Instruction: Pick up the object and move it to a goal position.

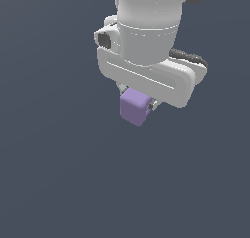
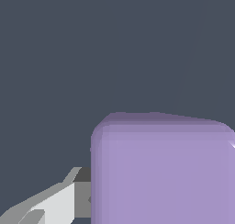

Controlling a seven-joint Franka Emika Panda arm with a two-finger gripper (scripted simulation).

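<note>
In the exterior view the lavender cube [image 1: 135,107] was the nearest thing to the camera, hanging below the white hand of the arm and a little toward the exterior view's left of that hand's broad body. It was tilted, one rounded corner pointing down, and nothing showed beneath it but the plain dark blue-grey ground [image 1: 58,183]. The gripper [image 1: 137,96] was closed on the cube: small grey and white fingertips showed pressed against its upper left and right sides, the rest of the fingers hidden behind the cube and the hand. The cube was narrower than the hand that carried it. In the wrist view the cube [image 2: 160,172] filled much of the picture, its matte purple face flush against a grey pad [image 2: 82,198] on a white finger; the opposite finger was out of that picture. Just behind the cube, the wide flat hand body [image 1: 151,76] ran at a slant, lower toward the exterior view's right. Farther back, the thick white wrist column [image 1: 149,22] rose out of the picture's upper edge, so the arm pointed downward, with a dark cable [image 1: 188,56] curving at its right side.
</note>
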